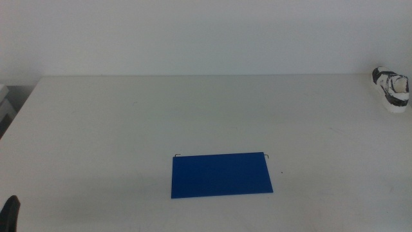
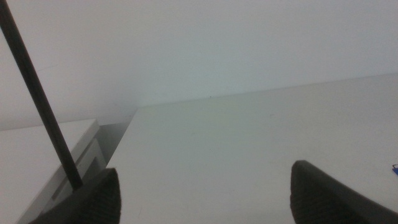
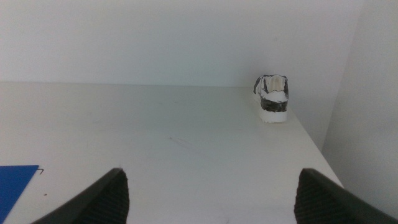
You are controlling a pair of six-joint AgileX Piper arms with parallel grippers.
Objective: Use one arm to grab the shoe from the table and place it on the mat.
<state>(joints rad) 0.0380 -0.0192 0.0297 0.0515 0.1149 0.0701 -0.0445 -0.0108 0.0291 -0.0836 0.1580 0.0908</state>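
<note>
1. The white table [image 1: 129, 122] fills most of the middle view, with a pale wall behind it.
2. The shoe [image 1: 393, 89], a white sneaker with dark patches, sits at about 3 o'clock, at the table's far right corner, close to the picture's edge. No brand or writing can be read on it.
3. The blue mat [image 1: 221, 174] lies flat at about 6 o'clock, well apart from the shoe. It carries no readable label.
4. The right gripper [image 3: 211, 199] hangs above the bare table with its jaws spread wide and nothing between them. The shoe stands far ahead of it near the table's edge.
5. The left gripper [image 2: 205, 196] waits at about 8 o'clock, by the table's left side, its jaws also wide apart and holding nothing.
</note>
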